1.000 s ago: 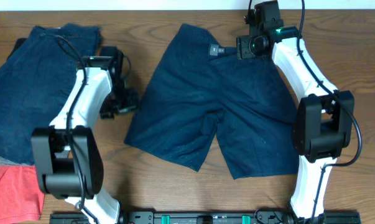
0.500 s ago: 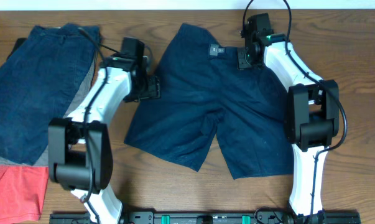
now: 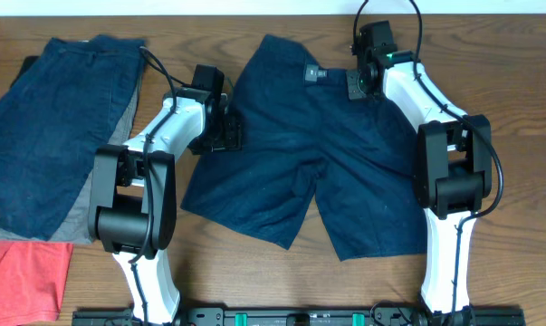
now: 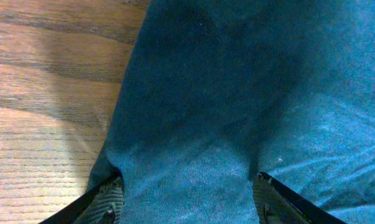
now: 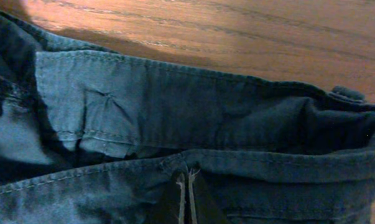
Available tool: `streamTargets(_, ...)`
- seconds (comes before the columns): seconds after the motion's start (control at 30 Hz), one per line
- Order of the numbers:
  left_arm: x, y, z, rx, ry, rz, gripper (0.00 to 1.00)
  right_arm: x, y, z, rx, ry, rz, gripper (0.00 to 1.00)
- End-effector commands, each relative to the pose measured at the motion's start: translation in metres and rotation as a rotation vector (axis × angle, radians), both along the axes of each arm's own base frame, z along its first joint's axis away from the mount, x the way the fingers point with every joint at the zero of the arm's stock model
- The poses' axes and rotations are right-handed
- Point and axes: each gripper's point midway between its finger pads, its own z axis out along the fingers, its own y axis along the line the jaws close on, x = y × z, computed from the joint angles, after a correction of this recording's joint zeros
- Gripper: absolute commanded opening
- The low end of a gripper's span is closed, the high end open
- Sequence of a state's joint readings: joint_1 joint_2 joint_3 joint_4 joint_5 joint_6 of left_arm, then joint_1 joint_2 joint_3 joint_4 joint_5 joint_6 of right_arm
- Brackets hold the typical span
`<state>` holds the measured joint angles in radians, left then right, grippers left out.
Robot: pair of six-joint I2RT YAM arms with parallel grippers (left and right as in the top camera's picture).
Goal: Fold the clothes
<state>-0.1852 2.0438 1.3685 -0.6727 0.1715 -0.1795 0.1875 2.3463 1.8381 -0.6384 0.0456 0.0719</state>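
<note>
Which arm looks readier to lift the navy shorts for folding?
Probably right. The right gripper is pinched shut on the navy shorts at the waistband, while the left gripper is open over their side edge, holding nothing.

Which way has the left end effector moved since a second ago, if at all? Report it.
Yes. Overhead, the left end effector slid right, from the bare table onto the navy shorts, at their left edge.

Faded denim shorts (image 3: 46, 118) lie near a coral-red garment (image 3: 19, 281).
</note>
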Motion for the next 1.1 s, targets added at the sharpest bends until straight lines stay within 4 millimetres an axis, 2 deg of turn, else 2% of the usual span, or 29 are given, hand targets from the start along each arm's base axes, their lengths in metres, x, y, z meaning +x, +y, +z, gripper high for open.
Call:
streamTargets(0.0,-0.019,0.004,-0.043,0.021,0.106,-0.011,0.68,0.001,-0.005,-0.003,-0.031,0.002,-0.007,0.01)
streamTargets(0.17,-0.022,0.005,-0.052,0.024,0.128,-0.006,0.68,0.003,-0.011,0.003,-0.037,-0.009,-0.015,0.01)
streamTargets(0.27,-0.022,0.005,-0.053,0.024,0.129,-0.007,0.67,0.007,-0.025,0.025,-0.025,-0.044,-0.045,0.01)
streamTargets(0.4,-0.021,0.005,-0.053,0.024,0.124,-0.007,0.68,0.01,-0.052,0.066,-0.017,-0.104,-0.097,0.01)
streamTargets(0.5,-0.02,0.006,-0.053,0.028,0.122,-0.007,0.68,0.011,-0.081,0.096,-0.014,-0.152,-0.147,0.01)
streamTargets(0.6,-0.021,0.006,-0.053,0.031,0.123,-0.007,0.67,0.011,-0.11,0.113,-0.014,-0.183,-0.191,0.01)
streamTargets(0.8,-0.021,0.006,-0.053,0.031,0.123,-0.007,0.67,0.025,-0.141,0.111,0.009,-0.234,-0.219,0.01)
streamTargets(1.0,-0.021,0.006,-0.053,0.031,0.125,-0.007,0.67,0.047,-0.156,0.1,-0.016,-0.304,-0.25,0.04)
streamTargets(1.03,-0.021,0.006,-0.053,0.031,0.126,-0.007,0.67,0.049,-0.156,0.1,-0.016,-0.313,-0.25,0.14)
streamTargets(1.07,-0.021,0.006,-0.053,0.031,0.125,-0.007,0.67,0.051,-0.157,0.099,-0.015,-0.319,-0.25,0.48)
